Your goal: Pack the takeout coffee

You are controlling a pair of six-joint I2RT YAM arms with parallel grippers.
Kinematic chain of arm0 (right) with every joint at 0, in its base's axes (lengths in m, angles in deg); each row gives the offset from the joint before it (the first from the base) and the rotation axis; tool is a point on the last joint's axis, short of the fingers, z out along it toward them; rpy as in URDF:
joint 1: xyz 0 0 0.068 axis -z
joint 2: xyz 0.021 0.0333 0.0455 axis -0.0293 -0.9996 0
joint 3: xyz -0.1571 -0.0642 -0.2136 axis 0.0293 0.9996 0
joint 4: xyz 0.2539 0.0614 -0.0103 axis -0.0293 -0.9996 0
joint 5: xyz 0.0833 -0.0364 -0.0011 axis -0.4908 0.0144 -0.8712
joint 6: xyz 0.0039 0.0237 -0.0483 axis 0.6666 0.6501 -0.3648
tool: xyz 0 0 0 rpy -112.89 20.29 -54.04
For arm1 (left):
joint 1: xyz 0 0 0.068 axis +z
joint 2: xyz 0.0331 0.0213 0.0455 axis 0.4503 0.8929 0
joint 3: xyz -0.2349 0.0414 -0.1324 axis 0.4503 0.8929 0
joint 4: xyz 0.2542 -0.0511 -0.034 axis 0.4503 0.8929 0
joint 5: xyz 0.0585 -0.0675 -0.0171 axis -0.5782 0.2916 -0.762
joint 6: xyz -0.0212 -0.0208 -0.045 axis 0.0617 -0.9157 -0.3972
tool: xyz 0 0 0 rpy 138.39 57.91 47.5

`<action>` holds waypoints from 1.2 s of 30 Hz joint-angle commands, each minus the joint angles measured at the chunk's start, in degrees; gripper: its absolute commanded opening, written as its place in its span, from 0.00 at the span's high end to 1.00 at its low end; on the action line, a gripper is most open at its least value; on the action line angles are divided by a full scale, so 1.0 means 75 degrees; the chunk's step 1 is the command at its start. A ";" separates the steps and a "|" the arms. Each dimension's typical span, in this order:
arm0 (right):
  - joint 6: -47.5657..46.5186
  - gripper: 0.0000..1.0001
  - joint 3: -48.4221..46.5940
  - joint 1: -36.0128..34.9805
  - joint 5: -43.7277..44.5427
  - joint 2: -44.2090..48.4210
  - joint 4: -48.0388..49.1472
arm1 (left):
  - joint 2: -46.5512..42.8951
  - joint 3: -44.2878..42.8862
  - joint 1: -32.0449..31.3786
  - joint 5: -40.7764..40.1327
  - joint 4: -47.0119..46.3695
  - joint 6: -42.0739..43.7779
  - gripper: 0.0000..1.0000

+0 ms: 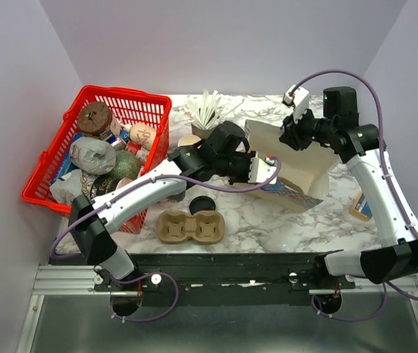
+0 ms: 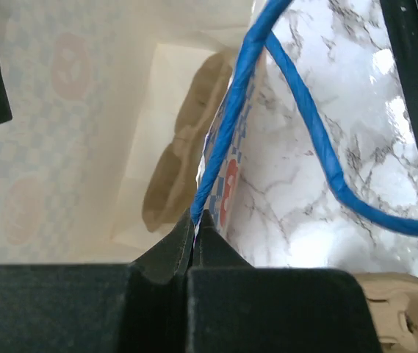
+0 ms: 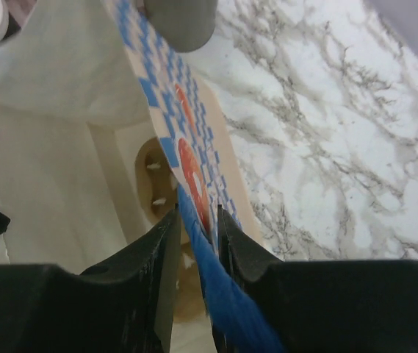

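Cardboard carrier (image 1: 192,226) and black lid (image 1: 202,204) lie between red basket (image 1: 139,110) and bag (image 1: 297,158).

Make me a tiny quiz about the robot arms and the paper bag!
1. True or false: the left gripper is wide open.
2. What colour is the basket? A red, B green, C yellow.
3. What is the right gripper shut on?
Key: 1 false, it pinches shut; 2 A; 3 the paper bag.
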 commanded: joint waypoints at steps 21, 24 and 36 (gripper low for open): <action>0.0020 0.68 -0.0519 0.0001 0.0306 -0.0061 0.0328 | 0.0059 -0.1357 0.0011 0.0236 0.0114 -0.0533 0.81; 0.0056 0.29 -0.0822 0.0001 0.0353 -0.0108 0.0129 | 0.0165 -0.1462 0.0011 0.0143 0.0536 -0.0510 0.45; 0.0267 0.00 -0.2594 0.0001 -0.0222 0.0090 -0.0938 | -0.1265 -0.1801 0.0373 -0.0805 0.1040 -0.1527 0.01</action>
